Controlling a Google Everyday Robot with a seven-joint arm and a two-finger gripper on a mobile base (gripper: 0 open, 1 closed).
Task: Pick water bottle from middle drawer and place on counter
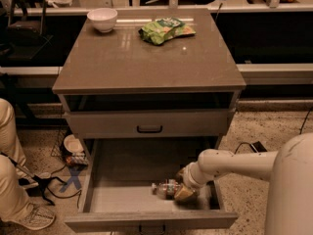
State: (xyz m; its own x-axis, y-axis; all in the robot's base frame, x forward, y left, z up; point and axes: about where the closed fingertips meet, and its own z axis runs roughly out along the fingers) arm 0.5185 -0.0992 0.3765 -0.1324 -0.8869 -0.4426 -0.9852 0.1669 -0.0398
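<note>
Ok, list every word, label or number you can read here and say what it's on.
No text can be read.
On the green snack bag on the counter: printing, too blurred to read.
On the water bottle: label band, too blurred to read.
On the pincer, down in the middle drawer by the bottle: no marking seen.

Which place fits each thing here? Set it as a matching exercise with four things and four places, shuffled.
1 bowl
2 snack bag
3 water bottle
4 gripper

A lying on the middle drawer floor
B counter, far left corner
C in the drawer, at the bottle's right end
D counter, far side, near the middle

Pairs: 1-B, 2-D, 3-A, 4-C
</note>
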